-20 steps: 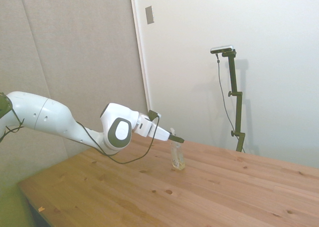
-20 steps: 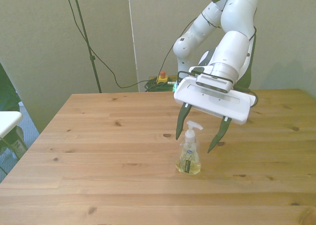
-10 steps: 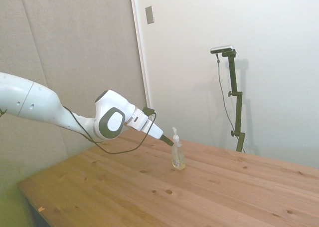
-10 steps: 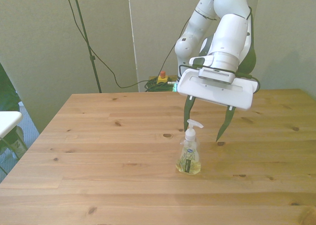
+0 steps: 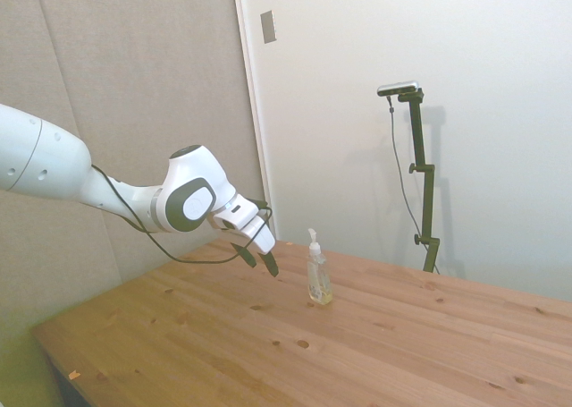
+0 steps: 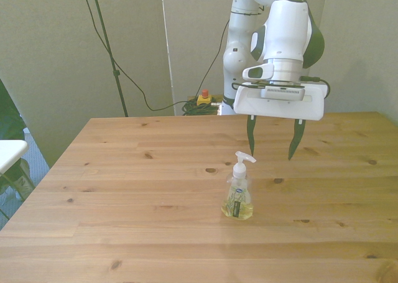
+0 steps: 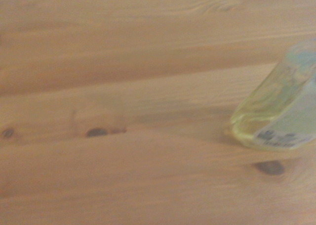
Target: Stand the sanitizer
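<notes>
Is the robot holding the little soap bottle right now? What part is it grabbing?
No, nothing is held. The gripper is open and up in the air, apart from the sanitizer, which stands upright by itself on the table.

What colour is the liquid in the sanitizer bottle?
Pale yellow, under a white pump top; the sanitizer shows it best in the front view.

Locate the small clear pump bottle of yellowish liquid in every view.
Side view: the clear sanitizer bottle stands upright mid-table, just beyond the open gripper.
Front view: upright at centre, nearer the camera than the gripper.
Wrist view: only its lower body shows at the edge.
Shared landmark: the wooden table.
</notes>
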You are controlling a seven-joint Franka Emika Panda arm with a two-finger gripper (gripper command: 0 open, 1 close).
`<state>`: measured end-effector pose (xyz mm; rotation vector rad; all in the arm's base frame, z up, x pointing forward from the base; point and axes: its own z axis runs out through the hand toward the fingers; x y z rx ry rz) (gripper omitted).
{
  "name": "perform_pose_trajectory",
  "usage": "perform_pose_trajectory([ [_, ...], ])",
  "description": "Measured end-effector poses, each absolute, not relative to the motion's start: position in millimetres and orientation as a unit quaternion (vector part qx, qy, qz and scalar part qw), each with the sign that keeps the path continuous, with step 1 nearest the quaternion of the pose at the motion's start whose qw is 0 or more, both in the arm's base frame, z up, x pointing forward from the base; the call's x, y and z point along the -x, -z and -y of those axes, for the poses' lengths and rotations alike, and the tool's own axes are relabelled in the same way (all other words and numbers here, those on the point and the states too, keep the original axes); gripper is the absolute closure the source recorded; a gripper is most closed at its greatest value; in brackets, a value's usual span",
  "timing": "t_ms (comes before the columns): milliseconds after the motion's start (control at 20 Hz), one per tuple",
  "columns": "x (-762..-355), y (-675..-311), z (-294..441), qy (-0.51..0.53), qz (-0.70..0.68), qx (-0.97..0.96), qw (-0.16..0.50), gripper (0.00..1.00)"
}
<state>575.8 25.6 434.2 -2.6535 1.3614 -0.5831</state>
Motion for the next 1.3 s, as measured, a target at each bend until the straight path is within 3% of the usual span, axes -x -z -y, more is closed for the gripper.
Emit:
perform_pose_trajectory([
  [700,-586.4,-420.2,-97.4,0.097,-0.343,0.933,0.040,0.00],
  [1300,-501.7,-455.9,-54.9,0.058,-0.389,0.919,0.030,0.00],
])
